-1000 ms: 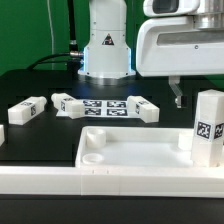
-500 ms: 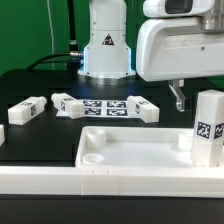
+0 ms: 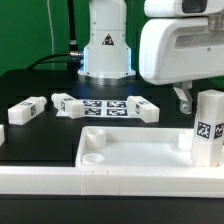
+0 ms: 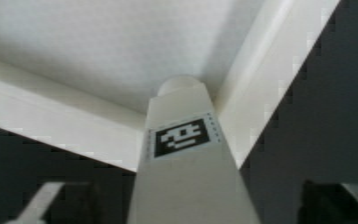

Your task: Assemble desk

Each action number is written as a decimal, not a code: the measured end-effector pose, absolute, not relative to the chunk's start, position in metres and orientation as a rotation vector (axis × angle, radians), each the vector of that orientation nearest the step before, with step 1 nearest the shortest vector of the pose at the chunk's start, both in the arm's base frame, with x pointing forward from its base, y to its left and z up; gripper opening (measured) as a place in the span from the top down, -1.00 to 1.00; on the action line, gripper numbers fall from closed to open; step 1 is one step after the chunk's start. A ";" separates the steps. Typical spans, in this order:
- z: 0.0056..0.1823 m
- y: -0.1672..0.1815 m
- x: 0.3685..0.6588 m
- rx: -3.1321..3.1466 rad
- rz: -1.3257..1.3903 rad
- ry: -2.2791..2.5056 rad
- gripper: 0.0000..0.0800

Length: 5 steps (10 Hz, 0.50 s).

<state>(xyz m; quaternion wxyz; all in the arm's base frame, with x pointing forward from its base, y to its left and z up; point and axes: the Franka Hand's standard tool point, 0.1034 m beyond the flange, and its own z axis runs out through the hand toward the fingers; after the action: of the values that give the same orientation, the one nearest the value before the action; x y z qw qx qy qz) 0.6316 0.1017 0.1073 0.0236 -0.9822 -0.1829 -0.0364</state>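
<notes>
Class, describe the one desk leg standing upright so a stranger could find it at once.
Find the wide white slab in the foreground. At its near corner on the exterior view's right stands a square white leg. It alone is upright; the other three legs lie flat behind.

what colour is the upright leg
The upright leg is white with a black-and-white tag; wrist view shows it best.

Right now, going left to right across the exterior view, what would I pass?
Left leg → second leg → marker board → third leg → upright leg. The slab spans most of the width, so it is left out.
</notes>
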 end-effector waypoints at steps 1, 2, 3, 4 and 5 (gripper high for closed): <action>0.107 0.102 0.632 -3.040 -0.113 -0.566 0.03; 0.107 0.102 0.632 -3.040 -0.112 -0.566 0.28; 0.107 0.102 0.632 -3.045 -0.112 -0.531 0.28; 0.107 0.102 0.632 -3.046 -0.111 -0.521 0.28; 0.107 0.102 0.632 -3.059 -0.110 -0.414 0.28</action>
<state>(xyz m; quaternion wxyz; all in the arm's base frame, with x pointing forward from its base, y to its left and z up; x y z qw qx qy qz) 0.6316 0.1018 0.1073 0.0262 -0.9900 -0.1341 -0.0354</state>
